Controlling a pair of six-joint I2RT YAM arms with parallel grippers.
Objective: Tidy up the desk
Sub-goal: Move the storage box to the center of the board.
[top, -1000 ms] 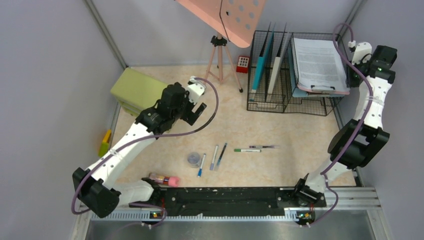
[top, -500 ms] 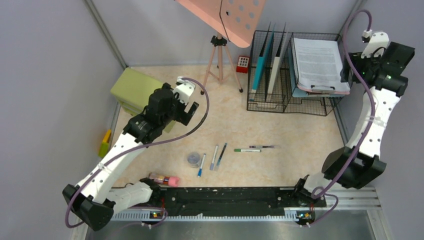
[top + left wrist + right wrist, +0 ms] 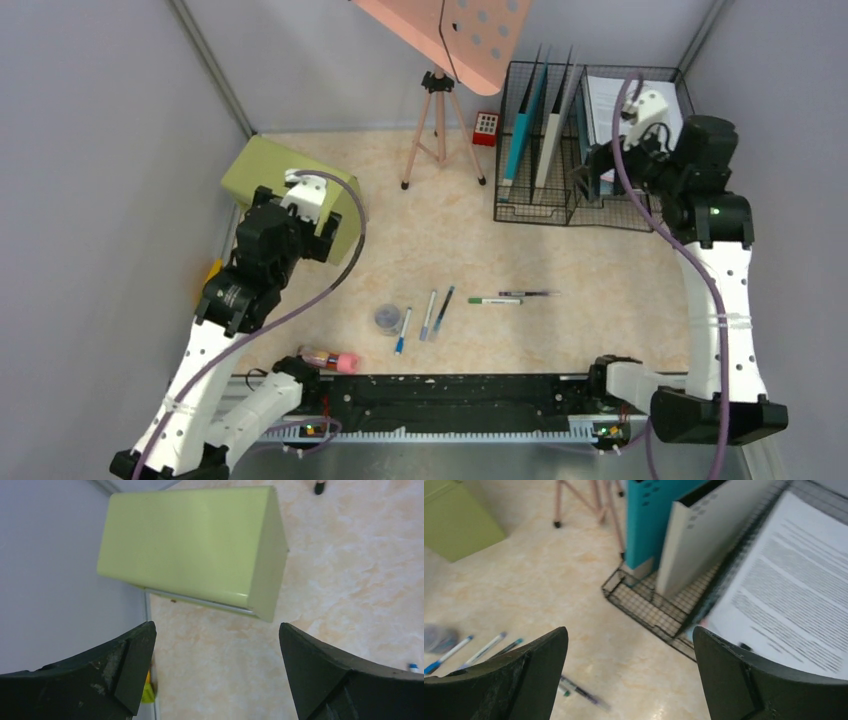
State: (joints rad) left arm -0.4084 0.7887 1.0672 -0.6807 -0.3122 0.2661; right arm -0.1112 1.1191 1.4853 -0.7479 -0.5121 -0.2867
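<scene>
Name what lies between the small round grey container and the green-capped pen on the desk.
Three pens on the pale marbled desk: a blue-tipped white pen, a pale grey pen and a dark pen, seen in the top external view.

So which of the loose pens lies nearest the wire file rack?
The dark pen, the farthest right, lying crosswise just beyond the green pen.

The left gripper hung over the front corner of the green cabinet, and the right gripper was up over the wire rack, by the papers. Mid-desk, three pens lay side by side next to a round lid, with a green pen and a dark pen just right of them. A pink-capped tube sat by the rail.
</scene>
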